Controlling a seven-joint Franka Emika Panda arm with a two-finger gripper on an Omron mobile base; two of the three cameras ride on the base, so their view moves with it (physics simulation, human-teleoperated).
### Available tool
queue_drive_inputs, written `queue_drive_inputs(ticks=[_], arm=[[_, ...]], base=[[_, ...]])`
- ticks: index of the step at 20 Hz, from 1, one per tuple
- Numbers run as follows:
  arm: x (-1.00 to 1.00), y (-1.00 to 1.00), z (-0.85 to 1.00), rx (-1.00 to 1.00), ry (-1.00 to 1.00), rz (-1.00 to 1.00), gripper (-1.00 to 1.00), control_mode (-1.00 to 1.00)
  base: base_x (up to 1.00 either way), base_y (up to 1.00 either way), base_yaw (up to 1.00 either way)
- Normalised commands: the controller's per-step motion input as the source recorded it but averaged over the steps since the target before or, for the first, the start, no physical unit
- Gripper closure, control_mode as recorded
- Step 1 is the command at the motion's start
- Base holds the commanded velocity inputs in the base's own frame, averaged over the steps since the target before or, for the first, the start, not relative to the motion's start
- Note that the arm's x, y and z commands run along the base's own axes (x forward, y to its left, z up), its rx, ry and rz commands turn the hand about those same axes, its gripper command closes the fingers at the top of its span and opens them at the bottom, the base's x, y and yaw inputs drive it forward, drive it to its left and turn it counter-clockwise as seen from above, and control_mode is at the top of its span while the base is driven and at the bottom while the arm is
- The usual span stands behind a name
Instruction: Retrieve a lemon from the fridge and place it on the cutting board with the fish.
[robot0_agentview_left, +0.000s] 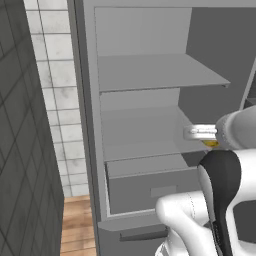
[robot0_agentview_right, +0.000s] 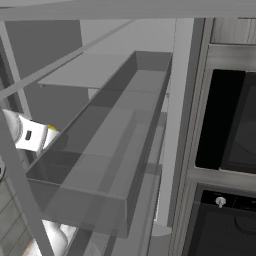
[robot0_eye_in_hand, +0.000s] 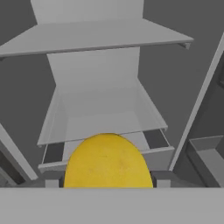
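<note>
Lemon (robot0_eye_in_hand: 108, 161): bright yellow, smooth, faintly speckled skin, seen as a rounded dome; its long axis cannot be told, nor which way it points. It sits between the two fingers of the tool (robot0_eye_in_hand: 108, 183), which is closed on it, in front of the open fridge (robot0_agentview_left: 145, 75) and its grey shelves. From the left base, a yellow sliver shows under the wrist.

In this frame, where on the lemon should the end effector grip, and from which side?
Across the widest middle of the lemon, one finger on each flank, approached straight along the hand's line of sight. It looks evenly rounded, so a centred grip probably slips least. It already sits at the end effector, apparently held.
</note>
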Motion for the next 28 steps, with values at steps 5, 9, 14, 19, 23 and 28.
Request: queue_drive_inputs(ticks=[5,9,14,19,23,28], arm=[[-0.02,0.07,0.00,0.00,0.00,0.00,1.00,-1.00],[-0.06,0.03,0.00,0.00,0.00,0.00,1.00,1.00],[0.00,0.00,0.00,0.00,0.00,0.00,1.00,1.00],[0.00,0.00,0.00,0.00,0.00,0.00,1.00,1.00],[0.00,0.00,0.00,0.00,0.00,0.00,1.00,1.00],[0.00,0.00,0.00,0.00,0.00,0.00,1.00,1.00]], base=[[0.00,0.00,0.00],[-0.38,0.24,0.00],[-0.69,0.30,0.00],[-0.74,0.30,0.00],[-0.71,0.29,0.00],[-0.60,0.36,0.01]])
